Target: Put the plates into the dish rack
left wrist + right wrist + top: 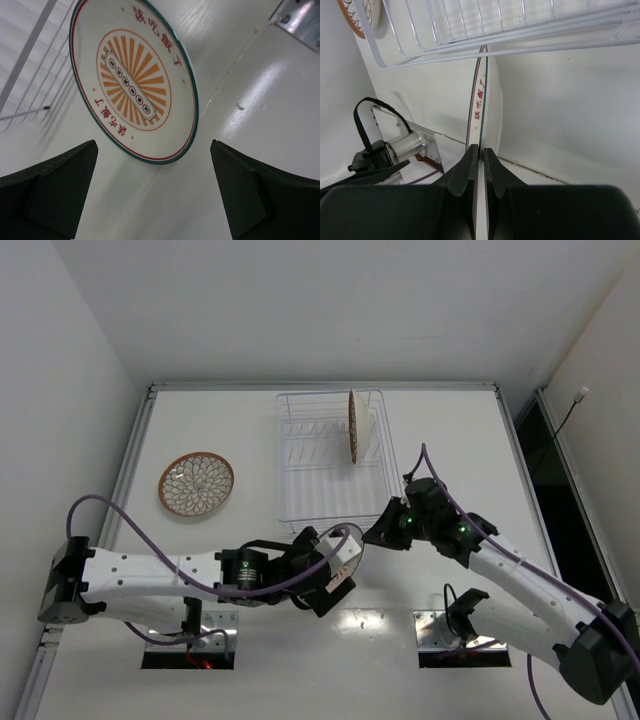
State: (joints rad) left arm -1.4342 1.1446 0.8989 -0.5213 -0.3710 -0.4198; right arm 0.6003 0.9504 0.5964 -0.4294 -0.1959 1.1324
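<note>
Sunburst plate (480,100): held on edge at the lower centre of the top view, just below the dish rack (300,508). Upright likely suits slotting between tines.
Right gripper (481,150): jaws pinched on the plate's rim, carrying it alone.
Left gripper (153,146): jaws spread wide, facing the plate's printed side, touching nothing.
Standing plate (353,427): brown-rimmed, upright in the rack, upper centre.
Flat plate (196,483): brown-rimmed, lying at left, not yet loaded.
</note>
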